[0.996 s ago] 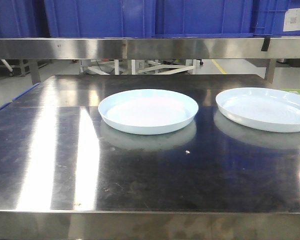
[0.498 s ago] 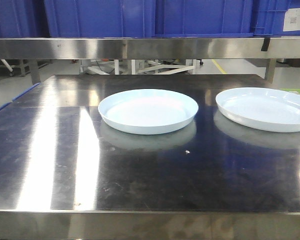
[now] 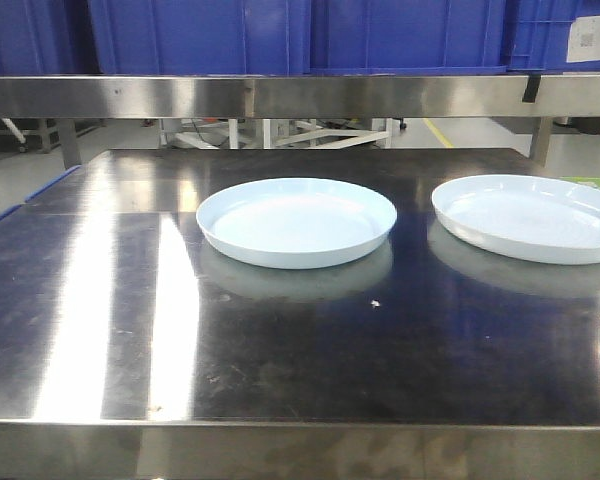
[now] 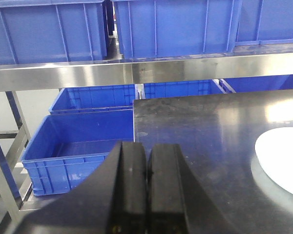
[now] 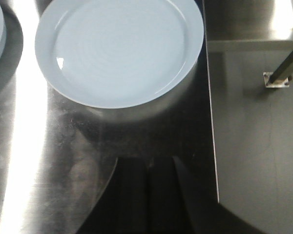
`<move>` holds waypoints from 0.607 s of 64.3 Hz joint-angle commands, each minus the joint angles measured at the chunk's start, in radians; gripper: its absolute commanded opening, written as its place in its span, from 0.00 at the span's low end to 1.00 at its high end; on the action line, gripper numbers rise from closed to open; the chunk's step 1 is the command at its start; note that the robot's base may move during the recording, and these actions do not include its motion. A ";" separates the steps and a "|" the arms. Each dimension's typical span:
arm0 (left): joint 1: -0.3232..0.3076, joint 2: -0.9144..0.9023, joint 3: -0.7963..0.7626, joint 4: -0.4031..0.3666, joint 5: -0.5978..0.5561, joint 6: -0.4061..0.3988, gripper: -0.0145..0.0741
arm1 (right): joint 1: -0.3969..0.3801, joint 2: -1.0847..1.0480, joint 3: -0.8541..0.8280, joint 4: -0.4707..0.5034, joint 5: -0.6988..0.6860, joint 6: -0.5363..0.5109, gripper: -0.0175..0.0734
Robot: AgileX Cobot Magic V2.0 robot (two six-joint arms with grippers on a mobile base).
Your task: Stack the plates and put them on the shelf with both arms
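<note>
Opening step, nothing stacked: one plate (image 3: 296, 222) lies mid-way along the bench (image 3: 130, 300), the second plate (image 3: 530, 218) apart at its right, before the shelf (image 3: 280, 97); left pincer (image 4: 147, 153) and right pincer (image 5: 146, 170), both pressed together and empty, probably must next spread for a rim.

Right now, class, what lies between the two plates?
Nothing but bare steel tabletop between the middle plate and the right-hand plate; the front view shows it.

We are seeing a round, shallow, pale blue-white glossy plate (image 3: 296, 222) lying flat, and an identical second plate (image 3: 530, 218) lying apart to its right, unstacked. The brushed stainless-steel shelf (image 3: 280, 96) is spanning horizontally behind them.
</note>
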 commanded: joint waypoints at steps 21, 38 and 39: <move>0.004 0.001 -0.028 -0.007 -0.083 -0.003 0.26 | -0.077 0.438 -0.508 0.009 0.217 -0.007 0.26; 0.004 0.001 -0.028 -0.007 -0.083 -0.003 0.26 | -0.145 0.693 -0.819 0.009 0.394 -0.007 0.54; 0.004 0.001 -0.028 -0.007 -0.083 -0.003 0.26 | -0.146 0.709 -0.831 0.009 0.399 -0.007 0.54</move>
